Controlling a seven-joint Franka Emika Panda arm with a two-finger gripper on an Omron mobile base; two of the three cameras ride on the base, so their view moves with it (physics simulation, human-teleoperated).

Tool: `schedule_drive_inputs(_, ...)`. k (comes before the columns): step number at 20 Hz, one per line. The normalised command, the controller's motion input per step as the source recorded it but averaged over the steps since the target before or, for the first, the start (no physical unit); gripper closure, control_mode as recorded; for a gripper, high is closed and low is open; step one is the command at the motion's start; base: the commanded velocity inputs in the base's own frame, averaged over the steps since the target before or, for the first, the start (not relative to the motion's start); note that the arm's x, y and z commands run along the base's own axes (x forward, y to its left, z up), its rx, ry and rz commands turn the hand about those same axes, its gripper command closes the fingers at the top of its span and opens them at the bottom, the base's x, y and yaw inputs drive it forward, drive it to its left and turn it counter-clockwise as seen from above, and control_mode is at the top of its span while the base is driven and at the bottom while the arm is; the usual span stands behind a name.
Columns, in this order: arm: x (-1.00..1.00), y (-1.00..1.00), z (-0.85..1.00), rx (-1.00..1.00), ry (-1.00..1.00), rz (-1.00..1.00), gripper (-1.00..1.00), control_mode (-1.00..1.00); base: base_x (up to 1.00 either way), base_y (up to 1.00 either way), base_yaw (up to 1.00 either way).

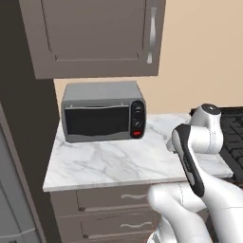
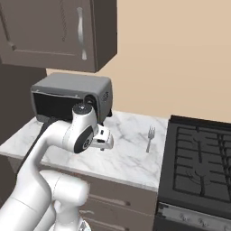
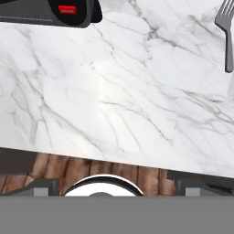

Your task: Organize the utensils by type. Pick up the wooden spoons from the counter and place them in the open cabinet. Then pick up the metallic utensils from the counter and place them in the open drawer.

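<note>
One metallic utensil, a small silvery fork (image 2: 149, 137), lies on the white marble counter (image 2: 128, 155) close to the stove, tines pointing toward the wall. In the hand view the fork (image 3: 227, 34) sits at the upper right edge, over the counter (image 3: 114, 91). My gripper (image 2: 103, 143) hangs above the counter's middle, left of the fork and in front of the toaster oven, pointing down. Its jaws (image 3: 118, 186) stand open with nothing between them. The wooden spoons, the open cabinet and the open drawer are out of view.
A grey toaster oven (image 1: 102, 116) stands at the back left of the counter (image 1: 118, 161). An upper cabinet (image 1: 95, 33) with its door closed hangs above it. A black stove (image 2: 198, 158) borders the counter on the right. Closed drawer fronts (image 1: 118, 197) run below the counter.
</note>
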Motion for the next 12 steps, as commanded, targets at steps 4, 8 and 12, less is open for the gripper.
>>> schedule_drive_inputs(4,0.00,0.00,0.00,0.00,0.00,0.00,-1.00,1.00,0.49,-0.05,-0.02)
schedule_drive_inputs(8,0.00,0.00,0.00,0.00,0.00,0.00,-1.00,1.00,0.03,0.00,0.00)
schedule_drive_inputs(12,0.00,0.00,0.00,0.00,0.00,0.00,-1.00,1.00,0.00,0.00,0.00)
